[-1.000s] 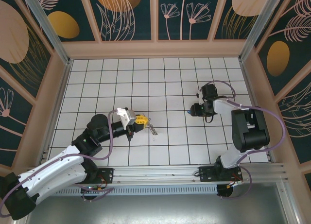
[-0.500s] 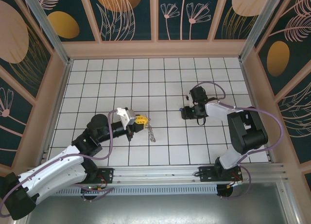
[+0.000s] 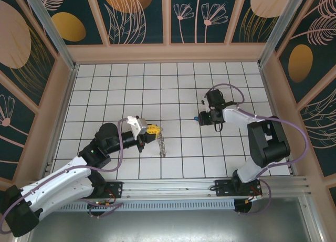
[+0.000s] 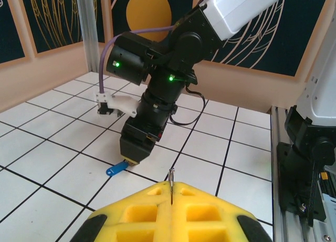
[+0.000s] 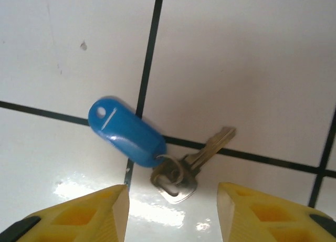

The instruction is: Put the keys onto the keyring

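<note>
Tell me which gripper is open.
The right gripper: its fingers stand apart over the blue key. The left gripper is shut on the keyring.

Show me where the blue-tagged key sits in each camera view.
Top external: blue-tagged key right of centre, at the right hand's tip.
Left wrist: lower left of centre, on the tile under that hand.
Right wrist: centre, just beyond the open fingers.
Shared landmark: the right hand, directly over the key.
</note>
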